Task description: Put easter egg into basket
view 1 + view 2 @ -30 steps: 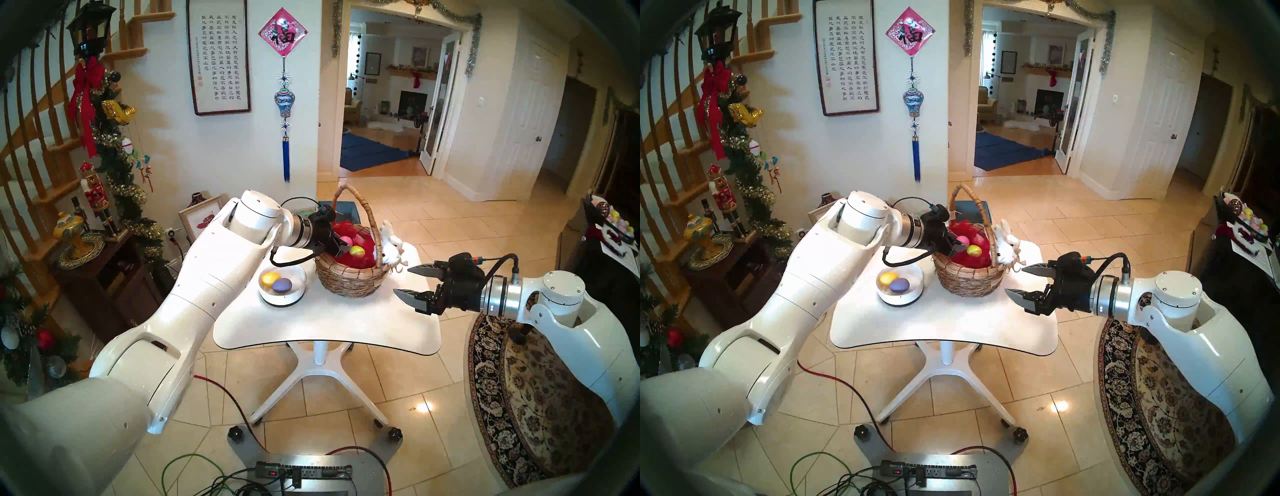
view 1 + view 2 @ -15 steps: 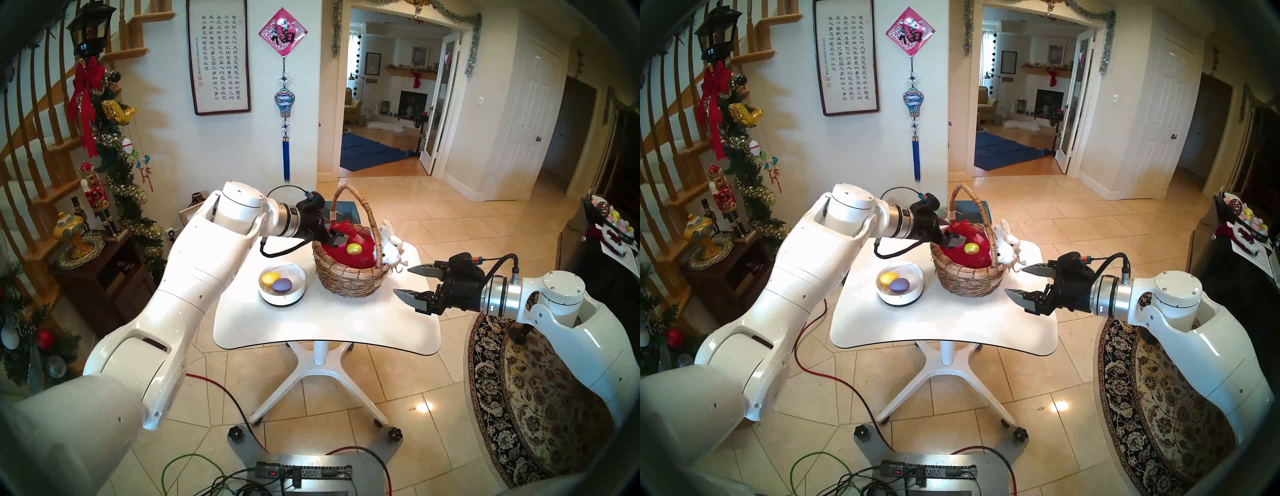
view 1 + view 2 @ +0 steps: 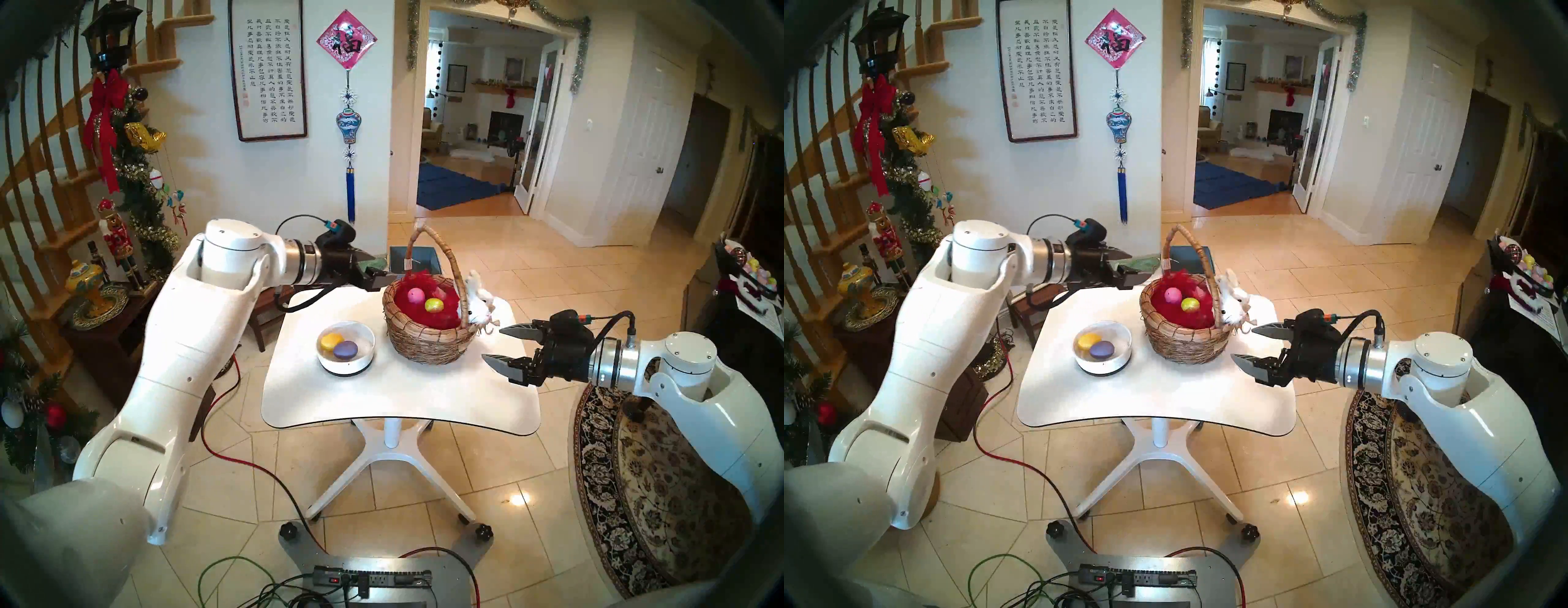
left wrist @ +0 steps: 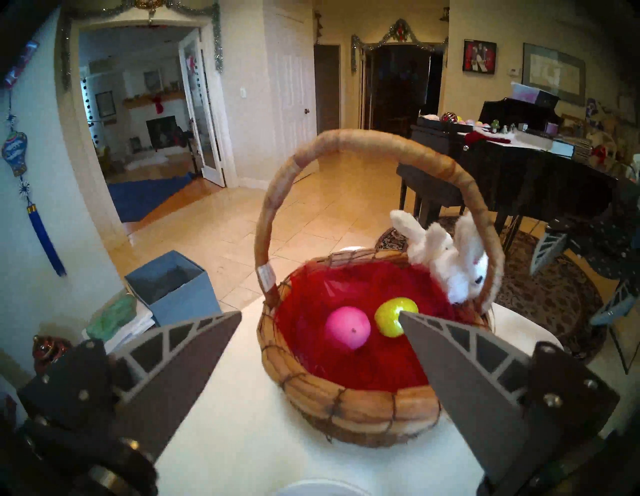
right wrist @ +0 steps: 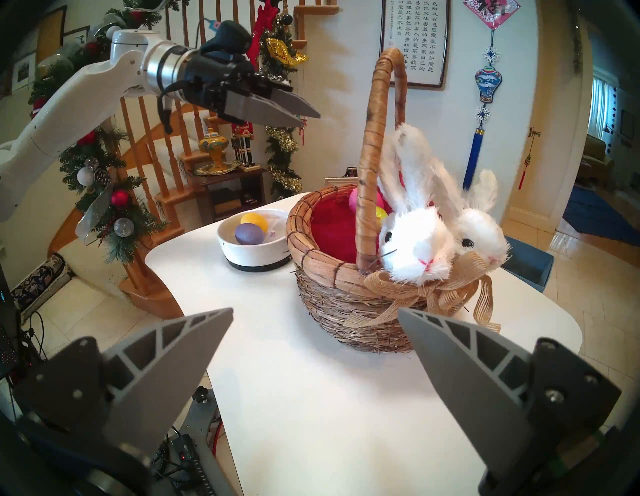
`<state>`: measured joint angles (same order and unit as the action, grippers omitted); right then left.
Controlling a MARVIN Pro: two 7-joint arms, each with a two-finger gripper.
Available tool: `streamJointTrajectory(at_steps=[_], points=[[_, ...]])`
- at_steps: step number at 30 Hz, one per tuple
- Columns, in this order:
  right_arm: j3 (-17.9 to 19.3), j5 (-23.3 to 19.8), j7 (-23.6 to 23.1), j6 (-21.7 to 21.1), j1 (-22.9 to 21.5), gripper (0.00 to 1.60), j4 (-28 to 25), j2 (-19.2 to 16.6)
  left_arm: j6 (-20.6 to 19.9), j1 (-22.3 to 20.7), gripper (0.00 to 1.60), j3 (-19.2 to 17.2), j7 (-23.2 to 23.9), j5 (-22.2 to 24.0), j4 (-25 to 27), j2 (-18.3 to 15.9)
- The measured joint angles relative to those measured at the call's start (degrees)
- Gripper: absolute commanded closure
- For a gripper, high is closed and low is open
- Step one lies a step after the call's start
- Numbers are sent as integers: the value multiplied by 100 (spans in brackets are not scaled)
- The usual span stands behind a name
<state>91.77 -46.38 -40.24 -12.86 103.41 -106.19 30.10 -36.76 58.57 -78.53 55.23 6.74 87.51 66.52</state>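
Black left gripper (image 3: pixel 377 276) hung empty, jaws wide, just left of basket (image 3: pixel 428 339). Bowl (image 3: pixel 345 361) on worktop (image 3: pixel 399 403) held yellow and purple eggs. Pink egg (image 3: pixel 415 294) lay in basket beside yellow-green egg (image 3: pixel 433 305). Right gripper (image 3: pixel 494 346) empty, jaws wide.

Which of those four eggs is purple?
The purple egg in the white bowl, beside the yellow egg. The basket holds a pink egg and a yellow-green egg.

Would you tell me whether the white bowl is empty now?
Not empty: the bowl holds a yellow egg and a purple egg side by side.
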Motion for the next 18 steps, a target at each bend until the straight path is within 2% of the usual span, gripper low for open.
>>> streamJointTrajectory(at_steps=[10,18], points=[[0,0,0,0,0,0,0,0,209,826,0,-339,297,47,580,-627],[0,0,0,0,0,0,0,0,345,1458,0,-686,331,52,933,-932]])
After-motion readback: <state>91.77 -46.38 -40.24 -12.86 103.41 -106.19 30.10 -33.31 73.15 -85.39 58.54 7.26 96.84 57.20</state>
